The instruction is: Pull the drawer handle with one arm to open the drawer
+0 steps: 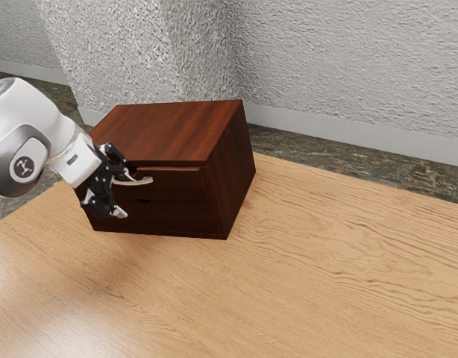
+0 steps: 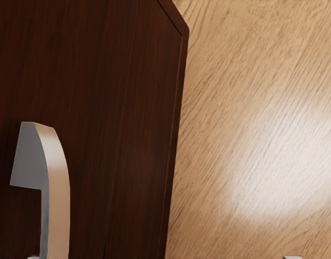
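**Claw straddles the handle, drawer not yet open**

The claw (image 1: 118,185) is right at the front of the drawer (image 1: 173,198), and it's spread wide: one finger (image 1: 118,158) above the handle (image 1: 138,179), the other below. Neither looks pressed on it, so there's no pinch yet. That straddle makes sense, because closing from above and below would trap the bar across its thin side and give a firm hold for the pull.

The handle is a pale curved bar on the upper part of the drawer front. Its long axis is level, running along the front and parallel to the bench (image 1: 303,283), and it stands proud of the wood toward the arm. In the wrist view it lies nearer one fingertip than the other, so I'd say the grasp is off-centre.

The drawer front looks flush with the cabinet (image 1: 177,130), which stands on the bench. It faces the exterior view's lower left, and I reckon that's the way it must slide out. The arm is already on that side, well placed to draw straight back.
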Controlling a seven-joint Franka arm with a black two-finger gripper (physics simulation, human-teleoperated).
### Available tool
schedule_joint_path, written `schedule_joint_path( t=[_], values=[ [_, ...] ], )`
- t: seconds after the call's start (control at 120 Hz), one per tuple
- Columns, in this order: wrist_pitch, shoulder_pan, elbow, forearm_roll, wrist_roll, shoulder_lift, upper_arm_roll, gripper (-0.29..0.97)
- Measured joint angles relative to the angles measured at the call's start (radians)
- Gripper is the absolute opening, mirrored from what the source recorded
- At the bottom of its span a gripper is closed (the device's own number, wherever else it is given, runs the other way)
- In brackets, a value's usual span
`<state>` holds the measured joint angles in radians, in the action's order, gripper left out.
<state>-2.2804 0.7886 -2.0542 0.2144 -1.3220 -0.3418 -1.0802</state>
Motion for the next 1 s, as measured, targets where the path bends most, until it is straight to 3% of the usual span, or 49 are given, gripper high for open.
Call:
schedule_joint_path(
  t=[0.225, 0.5, 0.608, 1.0],
  values=[
    [0.003, -0.074, -0.004, -0.007, 0.001, -0.017, 0.068, 0.33],
    [0.007, -0.088, -0.017, -0.016, 0.006, -0.024, 0.081, 0.29],
    [0.01, -0.189, -0.044, -0.018, 0.007, -0.042, 0.177, 0.23],
    [0.007, -0.327, -0.131, -0.019, 0.014, -0.104, 0.306, 0.21]
  ],
)
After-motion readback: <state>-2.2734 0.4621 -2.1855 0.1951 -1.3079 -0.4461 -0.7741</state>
